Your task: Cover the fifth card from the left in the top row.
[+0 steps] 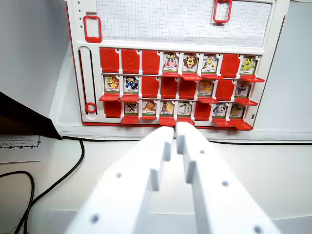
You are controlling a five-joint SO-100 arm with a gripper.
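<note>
The lion card (pixel 190 63), fifth in the board's (pixel 183 29) top row, stands uncovered, up and slightly to the wrist view's right of the gripper (pixel 175 130); its jaws are nearly pressed together, holding nothing.

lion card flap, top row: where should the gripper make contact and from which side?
Judging from the wrist view, go for the red flap lying flat below the lion card, at its front lip. Come from the board's near side, low, and push up: the covered slots suggest flaps hinge up over the pictures. The gripper, nearly shut, could nudge rather than pinch.
</note>
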